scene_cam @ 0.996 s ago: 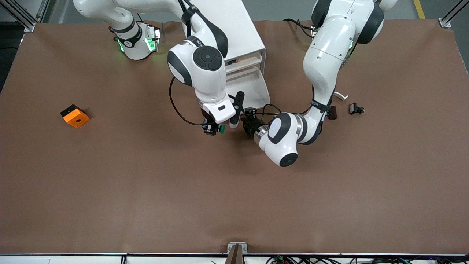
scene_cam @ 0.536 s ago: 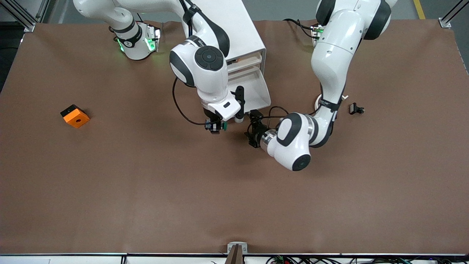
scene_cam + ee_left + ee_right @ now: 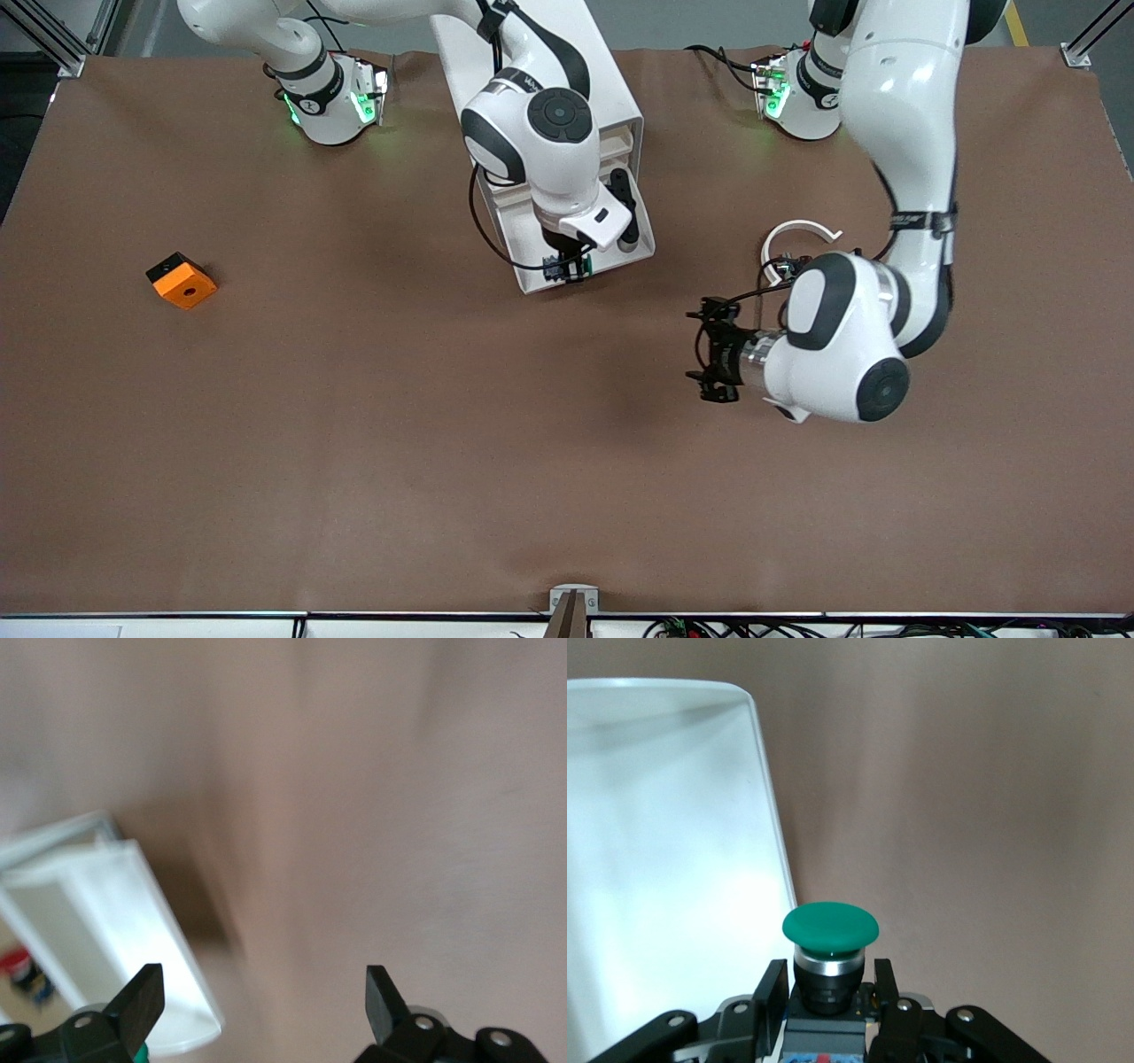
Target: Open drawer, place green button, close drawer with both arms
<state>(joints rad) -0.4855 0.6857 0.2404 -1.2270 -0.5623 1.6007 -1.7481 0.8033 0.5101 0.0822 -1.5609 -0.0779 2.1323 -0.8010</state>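
We see the right gripper [image 3: 567, 268] clamped on the button [image 3: 830, 930], its two fingers pinching the dark body just under the metal collar while the round green cap stands clear above them. It hangs over the front edge of the pulled-out drawer [image 3: 532, 244], the one drawn from the white cabinet [image 3: 567, 53], so the button is held in the air at the drawer's rim, not yet inside. We judge the button to be light, hard and stiff, with a smooth domed cap that would slip; the squarer body below the collar looks like the right place to hold it, as it is held here. A short drop into the shallow plastic tray should not harm it, though it may roll. The left gripper [image 3: 713, 350] moves with its fingers spread wide and empty above bare table [image 3: 354, 443], drawing quickly away from the drawer near a white arc [image 3: 797, 232].
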